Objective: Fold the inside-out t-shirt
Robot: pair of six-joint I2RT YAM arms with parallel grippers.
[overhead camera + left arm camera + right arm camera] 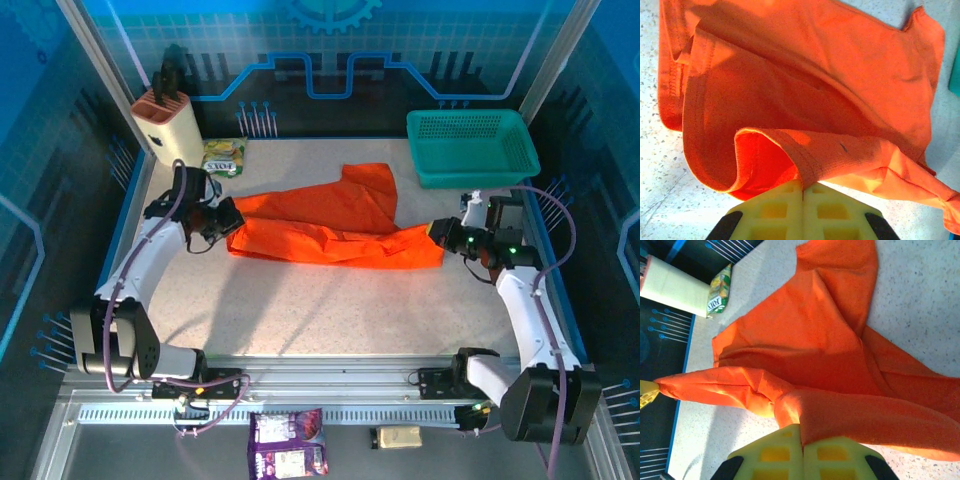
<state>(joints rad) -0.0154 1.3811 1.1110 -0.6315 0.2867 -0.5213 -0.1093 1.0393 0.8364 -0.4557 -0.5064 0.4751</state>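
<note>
Item: the inside-out t-shirt (330,222), bright orange, drawn out as a wrinkled band across the middle of the top view, with one flap reaching toward the upper centre. Much of it seems to rest on the table (300,300), and seam stitching shows in the left wrist view. Holders: the left gripper (231,221) at the band's left end, pressed together on a hemmed edge at the bottom centre of its own view; the right gripper (438,233) at the right end, likewise pinching a bunched fold. Step in hand, by my reading: spreading the cloth flat before any fold. To do it well, you should draw both ends apart evenly and low, so the slack in the middle smooths out without dragging the flap under. Check that each pinch takes a single edge, since the right one looks gathered. Surroundings: teal basket (470,148) at upper right, near the right gripper; knife block (163,118) and snack packet (224,157) at upper left. Steer the cloth clear of them.
</note>
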